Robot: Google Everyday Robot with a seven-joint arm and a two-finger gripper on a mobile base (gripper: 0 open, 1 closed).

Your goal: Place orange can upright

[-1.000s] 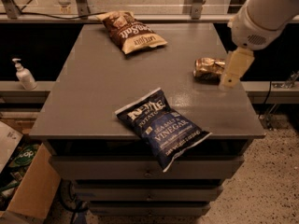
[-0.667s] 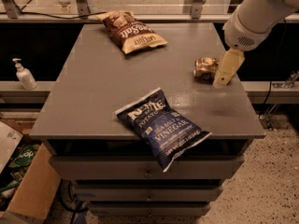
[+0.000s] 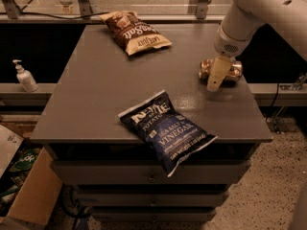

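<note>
The orange can (image 3: 207, 68) lies on its side near the right edge of the grey table (image 3: 96, 90), its length running left to right. My gripper (image 3: 215, 76) hangs from the white arm at the upper right and sits in front of the can's middle, covering it. One pale finger (image 3: 216, 73) points down toward the tabletop. The can's two ends show on either side of the finger.
A dark blue chip bag (image 3: 165, 128) lies at the table's front edge, overhanging it. A brown chip bag (image 3: 134, 31) lies at the back. A soap dispenser (image 3: 24, 76) stands on a ledge to the left. A cardboard box (image 3: 24, 190) is on the floor at lower left.
The arm and gripper have moved left, from the can's right side to in front of its middle. The can has not moved.
</note>
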